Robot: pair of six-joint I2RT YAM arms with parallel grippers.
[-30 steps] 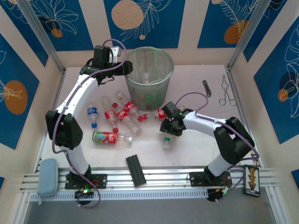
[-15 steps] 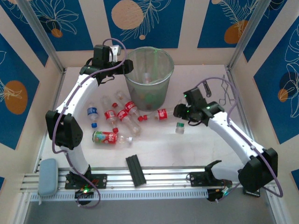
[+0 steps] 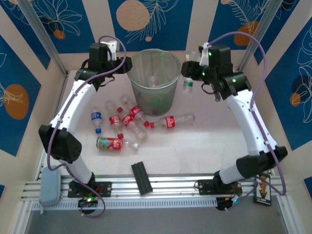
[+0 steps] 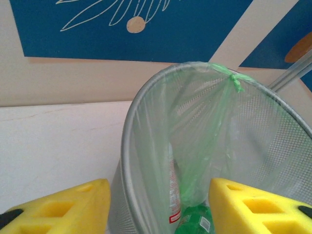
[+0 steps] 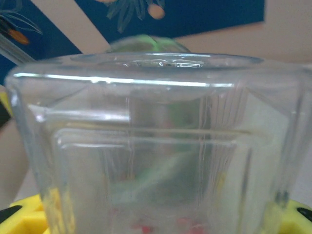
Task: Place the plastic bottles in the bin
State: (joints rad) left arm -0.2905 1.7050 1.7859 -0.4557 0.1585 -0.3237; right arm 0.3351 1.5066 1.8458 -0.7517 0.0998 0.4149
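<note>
One small clear plastic bottle with a green label (image 3: 187, 84) hangs clamped in the jaws of the right gripper (image 3: 189, 72), just outside the 3 o'clock rim of the round grey mesh bin (image 3: 141, 92). Its long axis looks close to upright. The bin mouth lies at 9 o'clock from it, so the drop turns on a short carry that way over the rim. In the right wrist view the same bottle (image 5: 156, 136) sits close against the lens between yellow pads (image 5: 22, 219). The left gripper (image 3: 125, 65) hovers by the bin's 9 o'clock rim, jaws apart and empty. Several red-labelled clear bottles (image 3: 127, 119) and a blue-labelled one (image 3: 96, 117) lie on the white surface (image 3: 204, 146), at 6 to 8 o'clock of the bin. No label writing is legible at this size
</note>
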